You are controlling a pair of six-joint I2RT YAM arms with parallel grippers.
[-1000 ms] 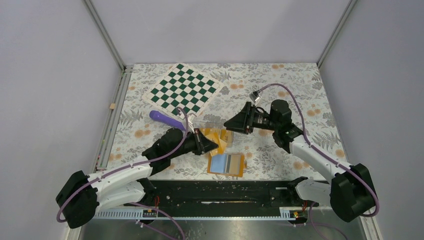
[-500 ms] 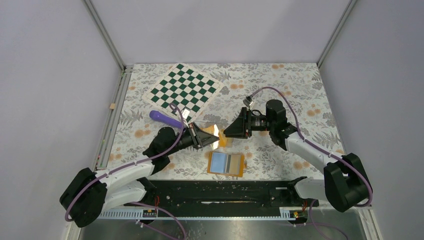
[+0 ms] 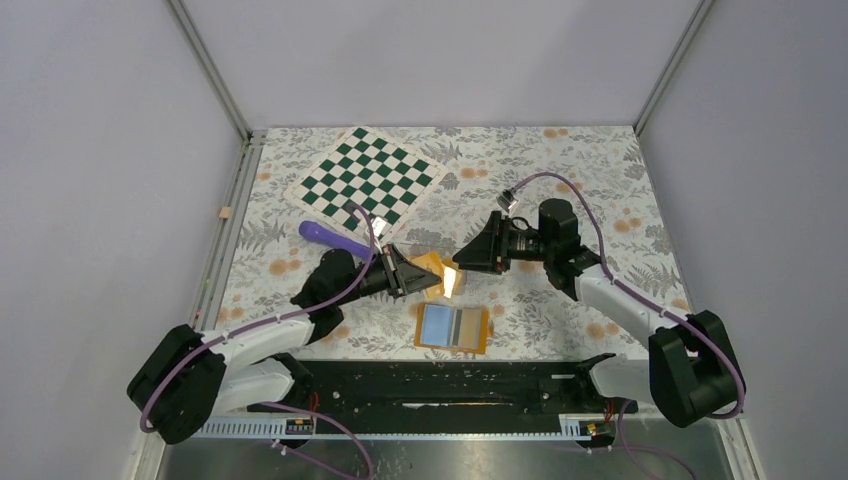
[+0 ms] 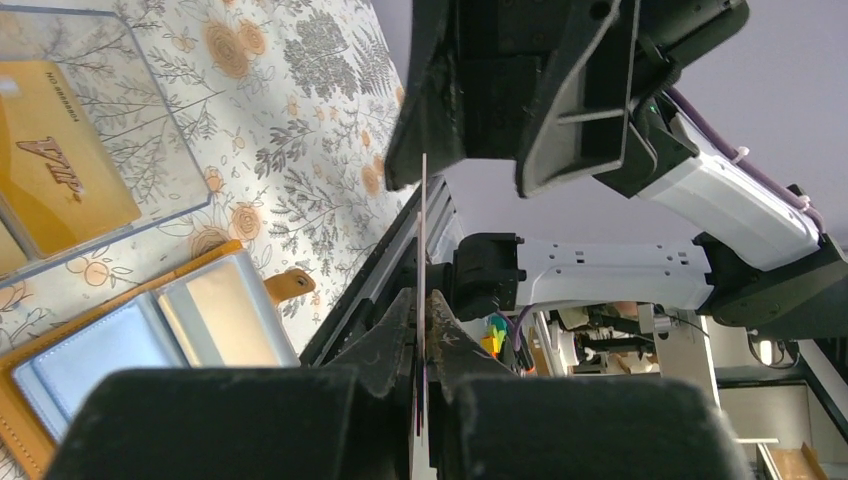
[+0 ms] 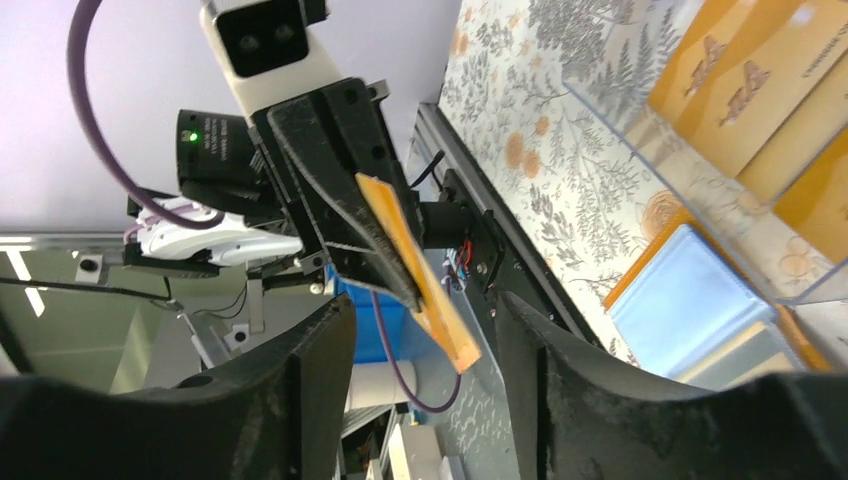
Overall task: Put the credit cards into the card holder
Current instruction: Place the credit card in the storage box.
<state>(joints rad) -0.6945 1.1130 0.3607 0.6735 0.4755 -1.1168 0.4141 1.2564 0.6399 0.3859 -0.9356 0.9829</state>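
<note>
An orange credit card is pinched in my shut left gripper, held off the table; in the left wrist view the credit card shows edge-on, rising from the left gripper. My right gripper faces it, open. In the right wrist view the credit card's free end lies between the fingers of the right gripper, touching neither. The card holder lies open and flat just below, its light-blue inside showing. More orange credit cards lie in a clear tray.
A green-and-white chessboard mat lies at the back left. A purple tool rests beside the left arm. The black rail runs along the near edge, close under the card holder.
My left gripper has risen slightly, still holding the card up near the right gripper. The right gripper has edged nearer, its fingers now on either side of the card's end.
</note>
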